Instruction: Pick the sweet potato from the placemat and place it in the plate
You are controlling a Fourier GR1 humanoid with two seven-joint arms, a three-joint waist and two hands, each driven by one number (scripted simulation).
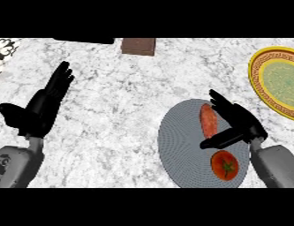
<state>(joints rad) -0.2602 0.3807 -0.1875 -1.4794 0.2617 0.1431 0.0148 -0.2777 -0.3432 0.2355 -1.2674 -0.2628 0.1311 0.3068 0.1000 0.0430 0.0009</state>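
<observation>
Reddish sweet potato (208, 120) lies lengthwise on the grey placemat (179, 145); the yellow-rimmed plate (261, 59) is apart.

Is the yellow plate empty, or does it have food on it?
Empty. The yellow plate shows only its own green patterned middle. The sweet potato lies on the grey placemat, beside the right hand.

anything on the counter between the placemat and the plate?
No. In the head view, only bare marble counter separates the grey placemat from the yellow plate. The right hand hangs over the placemat's right edge, beside the sweet potato.
</observation>
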